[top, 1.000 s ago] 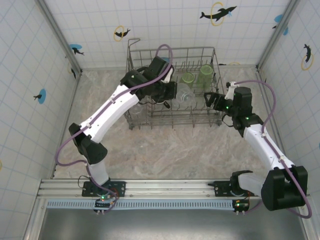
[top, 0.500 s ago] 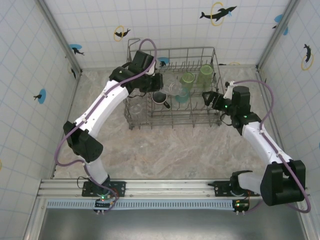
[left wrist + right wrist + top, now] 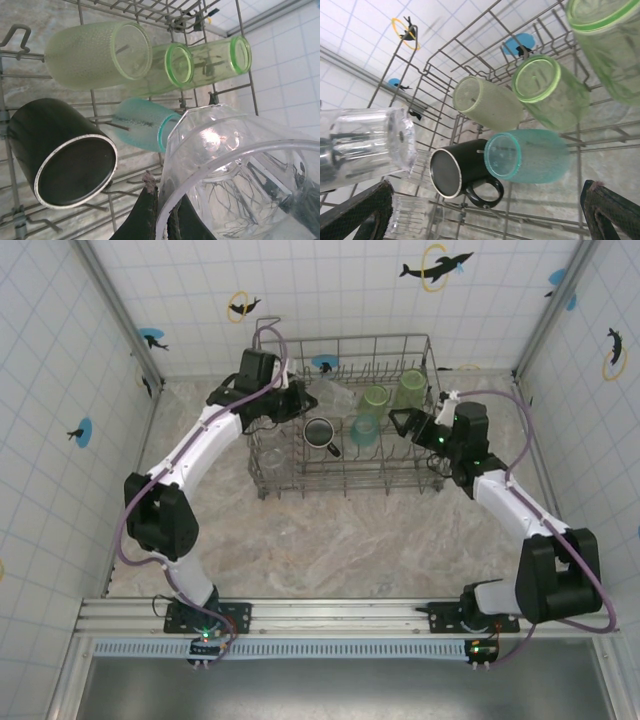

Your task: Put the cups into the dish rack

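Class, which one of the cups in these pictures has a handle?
The black mug: a loop handle sticks out from its side. The other cups are plain green, teal or clear tumblers.

White gridded walls (image 3: 330, 300) with dark fish stickers (image 3: 445, 264) enclose a beige marbled tabletop (image 3: 340, 540).

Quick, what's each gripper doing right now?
Left gripper: closed, holding the clear cup by its rim.
Right gripper: open, holding nothing.
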You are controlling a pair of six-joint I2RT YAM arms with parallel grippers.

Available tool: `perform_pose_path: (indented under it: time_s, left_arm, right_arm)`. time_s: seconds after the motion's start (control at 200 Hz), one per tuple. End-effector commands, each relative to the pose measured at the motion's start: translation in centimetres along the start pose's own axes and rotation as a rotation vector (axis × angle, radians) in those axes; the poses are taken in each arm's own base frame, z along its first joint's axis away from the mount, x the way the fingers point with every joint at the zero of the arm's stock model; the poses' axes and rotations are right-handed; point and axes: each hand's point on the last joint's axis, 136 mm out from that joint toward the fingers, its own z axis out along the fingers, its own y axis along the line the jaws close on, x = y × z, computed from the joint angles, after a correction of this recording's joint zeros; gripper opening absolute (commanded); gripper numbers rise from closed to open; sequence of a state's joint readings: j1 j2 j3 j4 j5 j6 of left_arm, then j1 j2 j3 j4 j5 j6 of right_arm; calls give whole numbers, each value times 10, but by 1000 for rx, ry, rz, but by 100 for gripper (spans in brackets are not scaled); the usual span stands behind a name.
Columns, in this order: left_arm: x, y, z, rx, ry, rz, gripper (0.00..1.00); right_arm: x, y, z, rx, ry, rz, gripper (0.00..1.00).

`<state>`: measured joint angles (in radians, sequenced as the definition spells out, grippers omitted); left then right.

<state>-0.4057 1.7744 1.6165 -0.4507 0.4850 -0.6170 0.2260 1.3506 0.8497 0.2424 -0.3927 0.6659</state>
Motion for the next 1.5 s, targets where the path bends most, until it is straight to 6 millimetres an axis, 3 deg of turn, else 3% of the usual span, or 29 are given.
perform_pose_path:
  time_s: [0.0,0.265,0.631,0.876,1.391,1.496]
  left_arm:
    - [-22,-26,-16,184,-78,-26,0]
    - [-26,-28,-11,290,-118,-110,0]
    - [-27,-35,-2,432,-112,-208,0]
    - [-28,-34,0,462,-122,-235,0]
    - [-25,-36,9,490,-107,-239,0]
    - [-20,-39,13,492,-91,-236,0]
  right_arm:
    - [-26,40,7,-113,-66,-35,100]
    - [-32,67,29,-252,-71,62,100]
    - [-40,87,49,-363,-127,292,100]
    - [-50,95,65,-425,-156,434,100]
    - [-44,125,103,-521,-113,565,100]
    - [-46,129,109,-531,-114,583,96]
